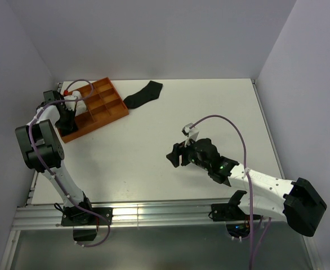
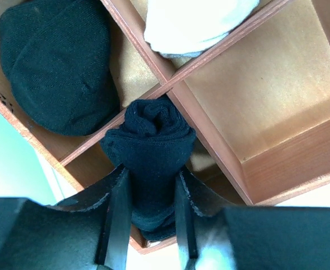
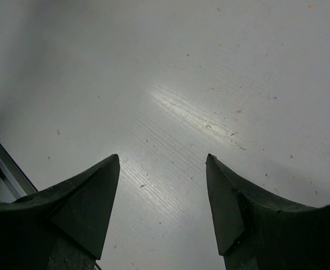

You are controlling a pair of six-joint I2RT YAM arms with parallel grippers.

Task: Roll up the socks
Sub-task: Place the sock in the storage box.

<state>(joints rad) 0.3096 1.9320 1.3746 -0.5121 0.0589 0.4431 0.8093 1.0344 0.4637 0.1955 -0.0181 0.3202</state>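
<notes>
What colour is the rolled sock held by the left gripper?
Plain black; the rolled sock shows best in the left wrist view.

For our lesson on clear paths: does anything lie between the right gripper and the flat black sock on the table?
Nothing visible does. Only bare table lies between the open right gripper and the flat black sock. The orange tray sits to the sock's left in the top view, off that line.

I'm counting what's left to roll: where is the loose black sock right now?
In the top view, the loose black sock lies flat on the table, far back and left of centre, right beside the orange tray's right edge.
</notes>
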